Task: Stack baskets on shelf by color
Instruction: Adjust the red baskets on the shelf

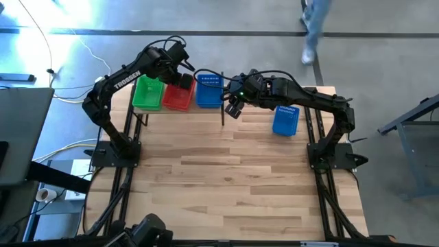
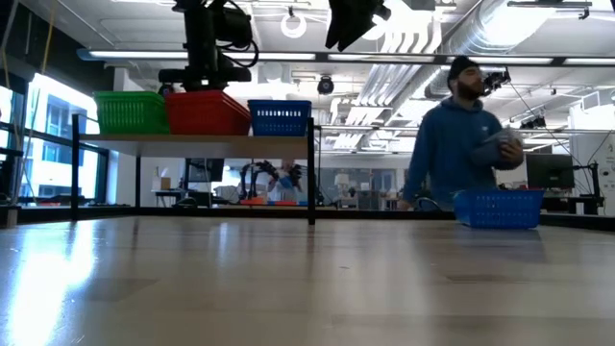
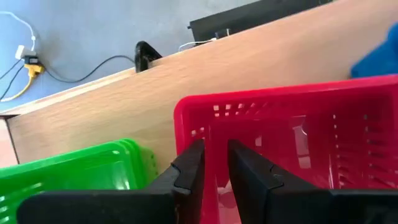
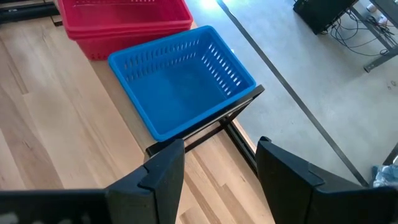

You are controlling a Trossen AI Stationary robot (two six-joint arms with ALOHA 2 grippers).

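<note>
**Three colours on the shelf, one blue basket on the counter**

On the shelf point(image 2: 192, 140), side by side in a row: green baskets point(image 1: 147, 94), red baskets point(image 1: 179, 97), then a blue basket point(image 1: 209, 90) at the end nearest the right arm. Green looks nested, with more than one rim showing in the left wrist view point(image 3: 74, 171); exact count unclear. Red likewise stacked, two rims visible in the right wrist view point(image 4: 124, 22). Blue basket on the shelf seen hollow, bare floor inside point(image 4: 180, 87), nothing in it. Red top basket also bare inside as far as visible point(image 3: 298, 149).

Left pincer point(image 3: 214, 171) above the red stack, fingers close together with no red wall clamped between them. From the low view, left arm hanging straight down over the red pile point(image 2: 207, 111).

Right pincer point(image 4: 217, 171) hovering off the shelf's end, beside and above the blue basket, fingers about half open, gripping nothing.

Second blue basket point(image 1: 285, 120) alone on the counter point(image 1: 233, 185), well apart from the shelf, under the right arm's forearm; upright in the low view point(image 2: 498, 208), contents not visible there.

Beyond the counter, a person point(image 2: 456, 144) in a blue hooded top, holding something pale.
</note>
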